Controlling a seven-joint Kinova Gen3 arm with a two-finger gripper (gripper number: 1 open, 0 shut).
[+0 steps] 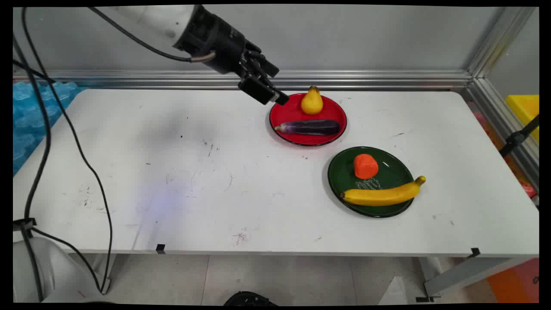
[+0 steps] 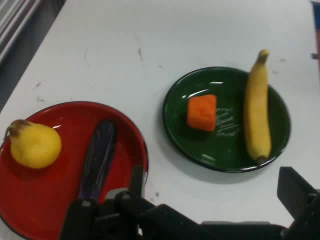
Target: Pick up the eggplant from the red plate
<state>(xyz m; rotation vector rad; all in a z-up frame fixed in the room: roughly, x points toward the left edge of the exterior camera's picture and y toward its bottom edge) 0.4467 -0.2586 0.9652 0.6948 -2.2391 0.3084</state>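
Observation:
My gripper (image 1: 275,84) hangs open and empty above the table's far side, just left of a red plate (image 1: 287,113). That plate carries a yellow pear (image 1: 311,102) and a dark purple eggplant (image 1: 310,127). In the hand view the red plate (image 2: 60,200) lies under my left finger (image 2: 136,181), with the pear (image 2: 34,145) and eggplant (image 2: 97,159) on it. Further off, a green plate (image 2: 225,155) bears an orange-red chunk (image 2: 202,112) and a banana (image 2: 257,105). Nothing sits between my gripper's (image 2: 212,176) fingers.
The green plate (image 1: 344,172) with the orange-red chunk (image 1: 366,166) and banana (image 1: 383,194) stands right of the table's centre. An aluminium rail (image 1: 366,79) runs along the back wall. Black cables (image 1: 43,142) hang at the left, over blue material (image 1: 34,112).

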